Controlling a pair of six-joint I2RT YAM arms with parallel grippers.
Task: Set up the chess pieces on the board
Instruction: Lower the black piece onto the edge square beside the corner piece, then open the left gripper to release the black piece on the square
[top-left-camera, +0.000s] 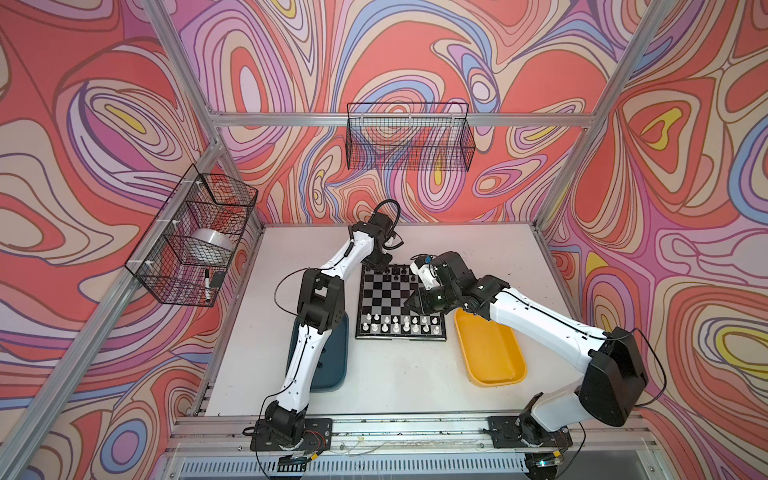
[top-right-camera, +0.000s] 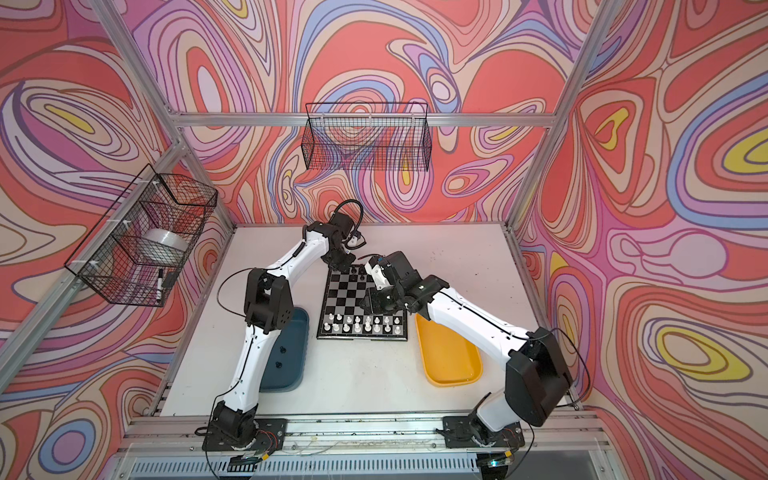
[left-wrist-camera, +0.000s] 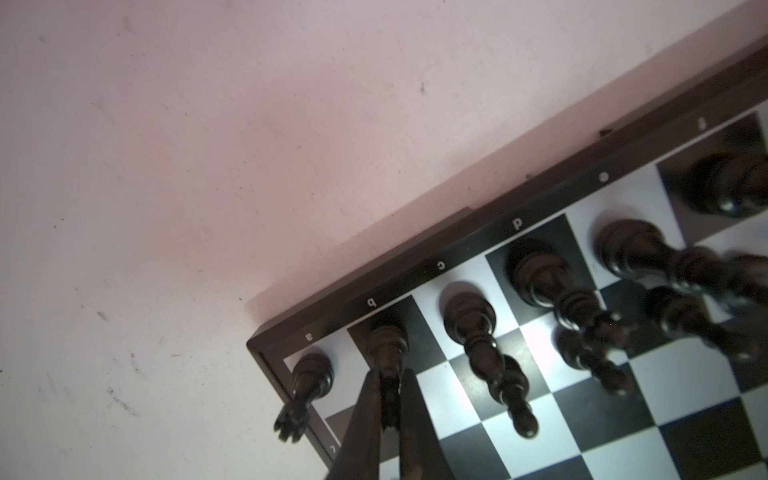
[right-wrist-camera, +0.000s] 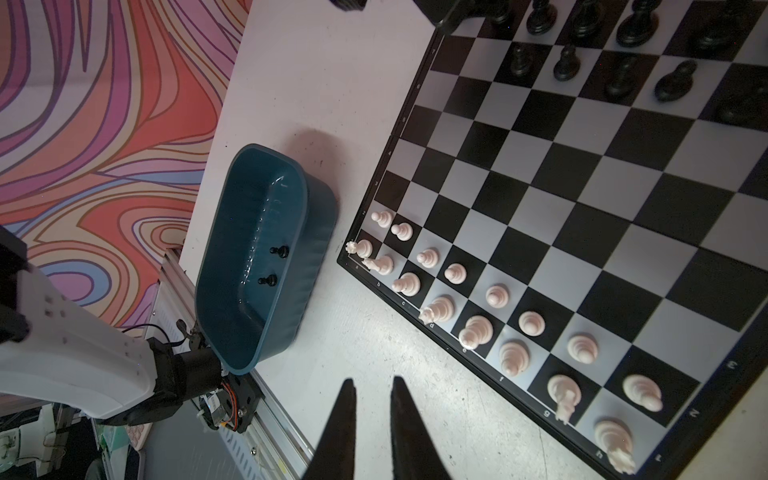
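Observation:
The board (top-left-camera: 386, 300) (top-right-camera: 348, 300) lies mid-table. White chess pieces (top-left-camera: 398, 325) fill its two near rows and black ones (top-left-camera: 395, 272) stand along the far rows. My left gripper (left-wrist-camera: 390, 395) (top-left-camera: 380, 266) is at the far left corner, shut on the top of a black piece (left-wrist-camera: 386, 343) that stands on the b square beside the corner rook (left-wrist-camera: 311, 374). My right gripper (right-wrist-camera: 372, 384) (top-left-camera: 411, 304) hovers over the board's right side. Its fingers stand a narrow gap apart with nothing between them.
A teal tray (top-left-camera: 334, 365) (right-wrist-camera: 318, 232) left of the board holds two black pawns (right-wrist-camera: 279, 251). A yellow tray (top-left-camera: 490, 353) sits to the right, partly under my right arm. Wire baskets hang on the left wall (top-left-camera: 195, 241) and back wall (top-left-camera: 409, 137).

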